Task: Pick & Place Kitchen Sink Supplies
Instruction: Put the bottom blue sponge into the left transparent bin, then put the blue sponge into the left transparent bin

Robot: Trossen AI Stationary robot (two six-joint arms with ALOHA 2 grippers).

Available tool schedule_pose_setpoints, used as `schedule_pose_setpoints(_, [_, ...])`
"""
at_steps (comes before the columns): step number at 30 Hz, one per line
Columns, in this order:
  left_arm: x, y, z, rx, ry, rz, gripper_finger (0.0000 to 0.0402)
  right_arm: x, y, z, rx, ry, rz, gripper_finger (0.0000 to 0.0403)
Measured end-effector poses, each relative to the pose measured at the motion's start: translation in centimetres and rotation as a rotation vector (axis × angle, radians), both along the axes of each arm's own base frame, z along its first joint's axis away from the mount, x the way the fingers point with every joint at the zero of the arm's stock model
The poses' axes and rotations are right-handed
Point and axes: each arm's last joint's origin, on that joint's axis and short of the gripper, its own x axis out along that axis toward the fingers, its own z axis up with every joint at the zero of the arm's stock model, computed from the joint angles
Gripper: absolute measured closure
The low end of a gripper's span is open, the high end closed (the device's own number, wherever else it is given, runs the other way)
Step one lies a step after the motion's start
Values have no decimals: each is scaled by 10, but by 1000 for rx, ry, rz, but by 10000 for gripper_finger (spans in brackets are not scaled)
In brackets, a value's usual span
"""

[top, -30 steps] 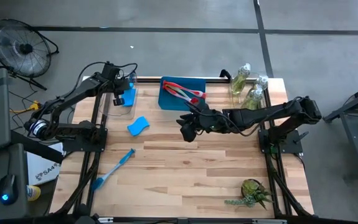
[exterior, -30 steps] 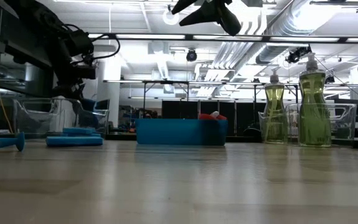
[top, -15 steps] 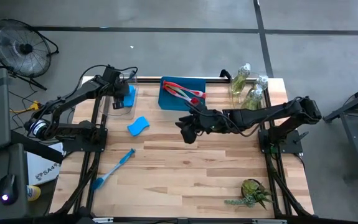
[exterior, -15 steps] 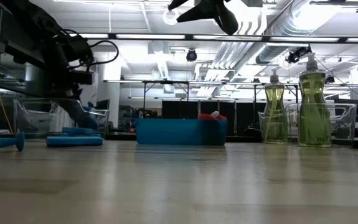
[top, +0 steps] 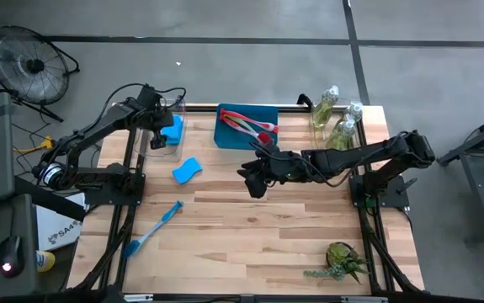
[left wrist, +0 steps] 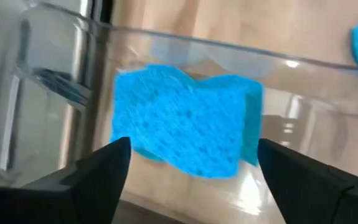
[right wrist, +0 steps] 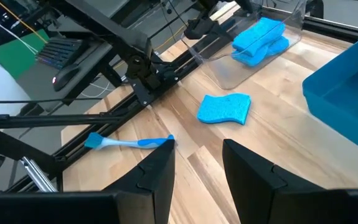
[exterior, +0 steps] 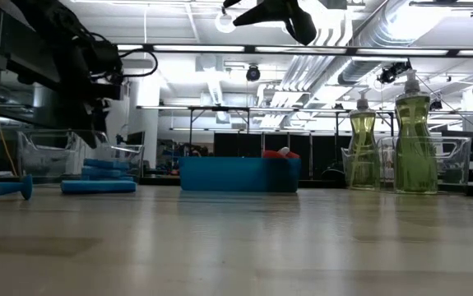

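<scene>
From above, the left gripper (top: 159, 135) was held over the clear bin (top: 177, 147), and part of a label, "SA4", could be read on a box (top: 59, 225) beside the table. In the left wrist view its fingers (left wrist: 101, 171) were spread wide, with a blue sponge (left wrist: 185, 118) lying free in the bin. In the right wrist view the right gripper (right wrist: 197, 165) was seen narrowly parted and empty above another sponge (right wrist: 224, 108) and a blue brush (right wrist: 131, 142).

Blue sponges (top: 186, 171), yellow-green bottles (exterior: 415, 141)
</scene>
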Motion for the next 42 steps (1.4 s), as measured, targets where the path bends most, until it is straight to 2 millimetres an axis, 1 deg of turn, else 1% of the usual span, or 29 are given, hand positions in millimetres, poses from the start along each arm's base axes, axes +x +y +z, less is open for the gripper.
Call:
schedule_pose_setpoints(3, [-2, -3, 1, -48, 18, 9, 47, 0, 0, 0, -1, 0, 0, 274])
schedule_pose_setpoints(7, [-4, -7, 3, -101, 27, 8, 44, 0, 0, 0, 0, -1, 0, 274])
schedule_pose_setpoints(14, [-3, -7, 7, -108, 18, 12, 43, 0, 1, 0, 23, 7, 50, 274])
schedule_pose_setpoints(25, [-2, -5, 30, -91, 12, 38, 43, -1, 2, -3, 13, 46, 104, 274])
schedule_pose_setpoints(35, [-3, -6, 42, -103, 14, 54, 43, -3, -1, -7, -26, 101, 156, 272])
schedule_pose_setpoints(42, [-3, -7, 62, -107, -9, 69, 43, -4, -8, -9, -44, 132, 190, 257])
